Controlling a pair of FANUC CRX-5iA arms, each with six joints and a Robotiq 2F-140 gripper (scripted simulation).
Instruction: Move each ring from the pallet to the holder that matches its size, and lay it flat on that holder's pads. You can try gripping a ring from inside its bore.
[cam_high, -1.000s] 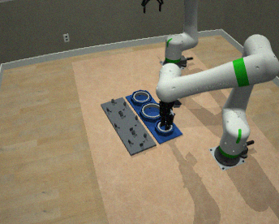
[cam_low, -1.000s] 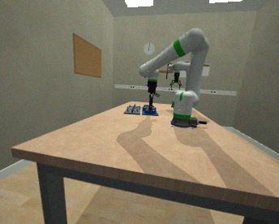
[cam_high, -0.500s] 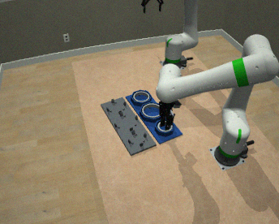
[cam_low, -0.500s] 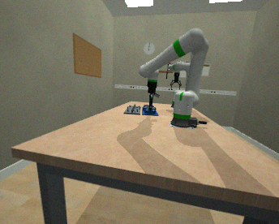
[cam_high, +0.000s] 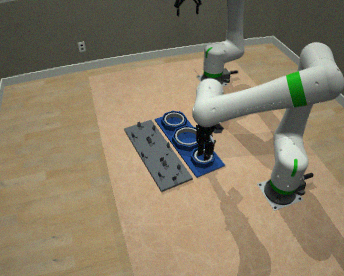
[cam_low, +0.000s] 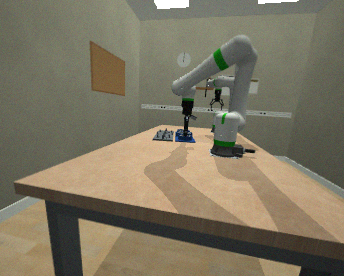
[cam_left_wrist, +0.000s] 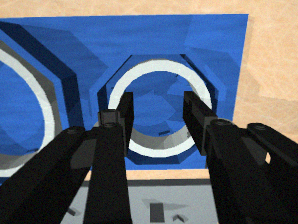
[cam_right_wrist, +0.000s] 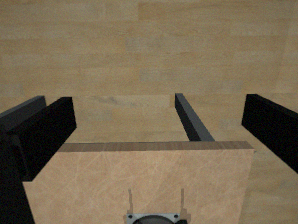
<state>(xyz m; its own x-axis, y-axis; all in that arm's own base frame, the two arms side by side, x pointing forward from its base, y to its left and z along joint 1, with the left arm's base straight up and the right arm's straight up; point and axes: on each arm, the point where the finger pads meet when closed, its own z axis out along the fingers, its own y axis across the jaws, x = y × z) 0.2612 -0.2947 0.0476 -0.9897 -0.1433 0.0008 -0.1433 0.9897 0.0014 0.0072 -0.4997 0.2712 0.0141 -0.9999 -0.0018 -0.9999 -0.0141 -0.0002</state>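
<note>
On the bench (cam_high: 115, 150) (cam_low: 100, 172) (cam_left_wrist: 272, 90) (cam_right_wrist: 150, 175), the blue pallet (cam_high: 215, 165) (cam_low: 185, 140) (cam_left_wrist: 160, 35) lies well in from the near edge of the exterior view, toward the far edge. All three rings are on it: small ring (cam_left_wrist: 162, 65) at the end toward that near edge, middle ring (cam_high: 186, 128) (cam_left_wrist: 49, 115) next, end ring (cam_high: 174, 114) last. The grey plate (cam_high: 170, 182) (cam_low: 159, 139) (cam_left_wrist: 140, 195) sits just beside it, toward the left long edge, its pads bare of rings. The left gripper (cam_high: 205, 156) (cam_low: 185, 131) (cam_left_wrist: 158, 105) points down at the small ring's bore, partly open, grasping nothing; finger contact I cannot tell. The right gripper (cam_high: 188, 12) (cam_low: 216, 108) (cam_right_wrist: 159, 111) hangs wide open and empty, facing a bench edge and its two corners.
</note>
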